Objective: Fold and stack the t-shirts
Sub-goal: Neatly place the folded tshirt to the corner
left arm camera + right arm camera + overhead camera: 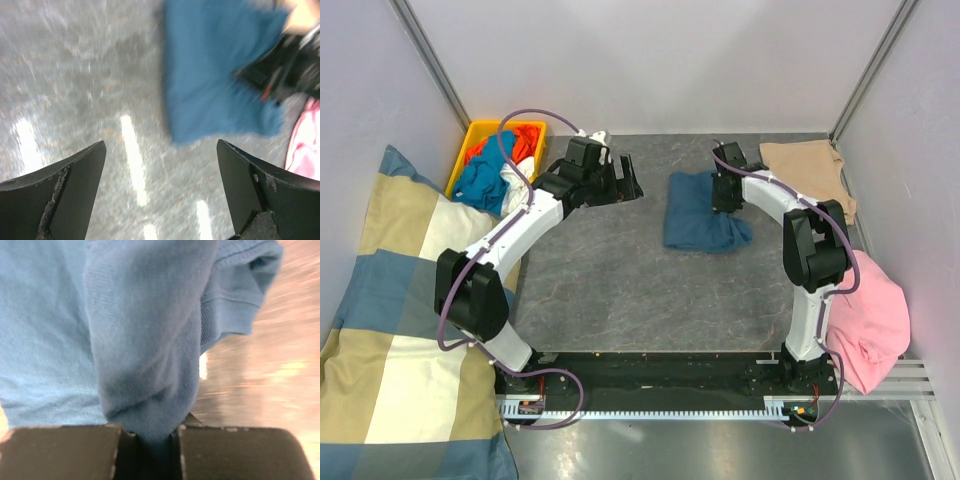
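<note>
Two grippers, two states. The right gripper point(150, 432) is pinched tight on a hanging fold of the teal-blue t-shirt point(140, 340). It is over the far-right part of the desk point(600, 280), where the shirt lies partly folded in a rough rectangle. The left gripper point(161, 145), fingers spread wide and holding nothing, hovers over bare desk toward the far-left, apart from the shirt. A tan t-shirt point(805, 165) lies in the far-right corner. A pink garment point(875, 320) hangs off the right edge, and a yellow bin point(480, 130) of clothes sits at the far-left corner. Step in hand, by judgement: folding the blue shirt. The next move calls for carrying the pinched edge across, laying it square, then letting go.
</note>
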